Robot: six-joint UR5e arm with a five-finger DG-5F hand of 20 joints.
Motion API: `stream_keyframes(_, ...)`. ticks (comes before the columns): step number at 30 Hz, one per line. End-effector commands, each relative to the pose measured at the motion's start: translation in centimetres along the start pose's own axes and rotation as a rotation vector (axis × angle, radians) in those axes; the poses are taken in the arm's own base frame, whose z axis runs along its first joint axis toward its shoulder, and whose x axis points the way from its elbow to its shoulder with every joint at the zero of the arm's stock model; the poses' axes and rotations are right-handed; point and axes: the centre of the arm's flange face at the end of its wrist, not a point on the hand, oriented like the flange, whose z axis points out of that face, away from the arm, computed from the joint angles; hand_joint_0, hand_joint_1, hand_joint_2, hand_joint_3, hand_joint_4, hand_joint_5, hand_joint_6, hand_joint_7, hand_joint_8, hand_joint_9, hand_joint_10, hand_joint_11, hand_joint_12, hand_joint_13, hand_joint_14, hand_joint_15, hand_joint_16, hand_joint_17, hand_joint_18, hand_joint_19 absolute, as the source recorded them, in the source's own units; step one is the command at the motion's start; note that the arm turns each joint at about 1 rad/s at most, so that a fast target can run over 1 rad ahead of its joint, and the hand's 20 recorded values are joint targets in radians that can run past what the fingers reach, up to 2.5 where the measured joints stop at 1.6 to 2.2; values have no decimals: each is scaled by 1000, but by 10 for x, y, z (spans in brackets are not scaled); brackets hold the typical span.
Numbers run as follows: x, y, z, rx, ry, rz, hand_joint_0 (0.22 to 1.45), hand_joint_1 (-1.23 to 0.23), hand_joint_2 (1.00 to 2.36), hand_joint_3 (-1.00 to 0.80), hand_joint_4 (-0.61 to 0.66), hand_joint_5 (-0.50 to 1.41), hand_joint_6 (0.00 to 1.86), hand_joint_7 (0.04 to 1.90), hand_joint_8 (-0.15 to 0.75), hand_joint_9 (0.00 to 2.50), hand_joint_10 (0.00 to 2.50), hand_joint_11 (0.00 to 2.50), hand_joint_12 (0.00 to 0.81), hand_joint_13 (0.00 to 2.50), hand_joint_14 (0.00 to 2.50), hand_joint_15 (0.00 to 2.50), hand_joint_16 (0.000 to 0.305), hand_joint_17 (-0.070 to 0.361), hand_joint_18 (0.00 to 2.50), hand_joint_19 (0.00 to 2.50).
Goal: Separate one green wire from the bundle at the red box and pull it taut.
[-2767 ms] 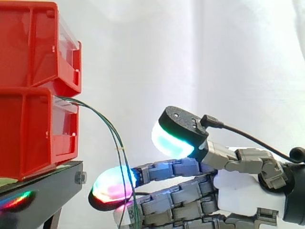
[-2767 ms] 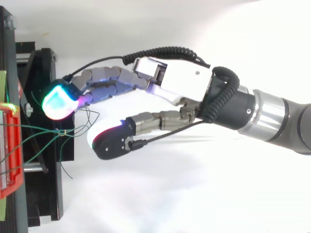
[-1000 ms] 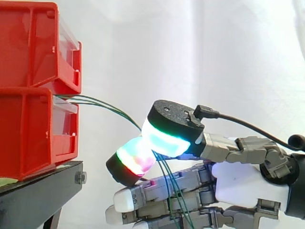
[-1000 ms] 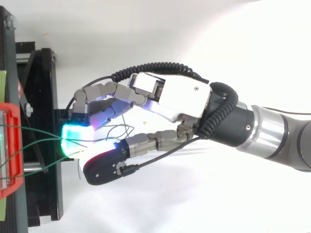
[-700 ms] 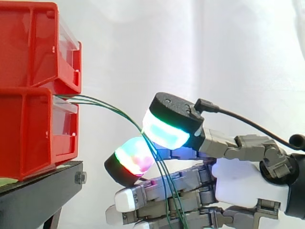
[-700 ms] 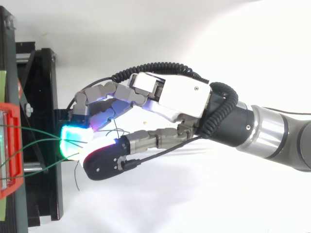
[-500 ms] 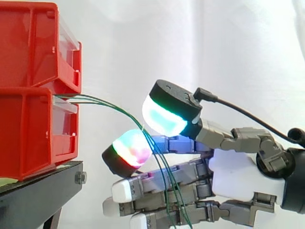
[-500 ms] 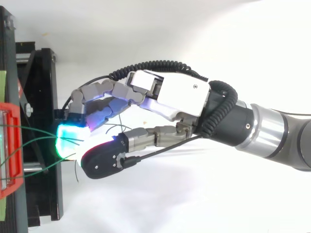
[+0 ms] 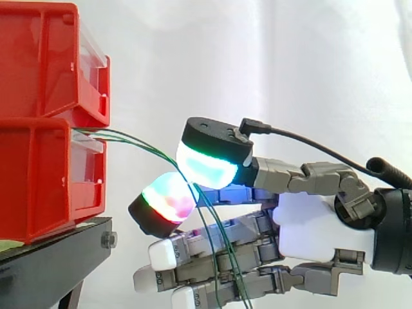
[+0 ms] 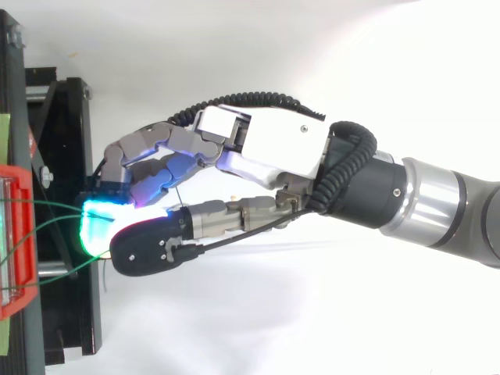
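Green wires from red box between hand's fingertips.

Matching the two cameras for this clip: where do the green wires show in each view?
Side view: green wires arc from the lower red bin at left into the hand's pinch, centre.
Top view: green wires run from the left edge to the hand's glowing pads, left of centre.
Shared landmark: the red bin.

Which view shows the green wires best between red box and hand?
Side view: the green wires arc clear against the curtain from the red box into the pinching pads of the hand, then hang down. Top view shows short stretches over the black stand, running under the pads.
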Motion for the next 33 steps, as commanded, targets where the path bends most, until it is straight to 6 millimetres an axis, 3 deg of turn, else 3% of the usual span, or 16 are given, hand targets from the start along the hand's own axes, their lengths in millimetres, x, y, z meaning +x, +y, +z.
stream_keyframes(1, 0, 2, 2, 2, 8, 9, 587, -659, 1016, -222, 201, -157, 839, 976, 280, 878, 16, 410, 341, 544, 9, 241, 49, 111, 565, 451)
stream_keyframes(17, 0, 6, 2, 2, 8, 14, 614, -756, 1013, -316, 183, -164, 852, 947, 275, 862, 15, 421, 338, 547, 9, 241, 49, 111, 590, 438)
stream_keyframes(26, -7, 27, -3, 42, 9, -3, 654, -834, 1008, -403, 120, -170, 861, 903, 269, 856, 15, 441, 336, 551, 10, 235, 49, 110, 611, 419)
stream_keyframes(33, -15, 43, -8, 75, 7, -22, 655, -871, 1000, -500, 175, -163, 869, 911, 259, 875, 15, 432, 331, 568, 9, 237, 48, 108, 627, 433)
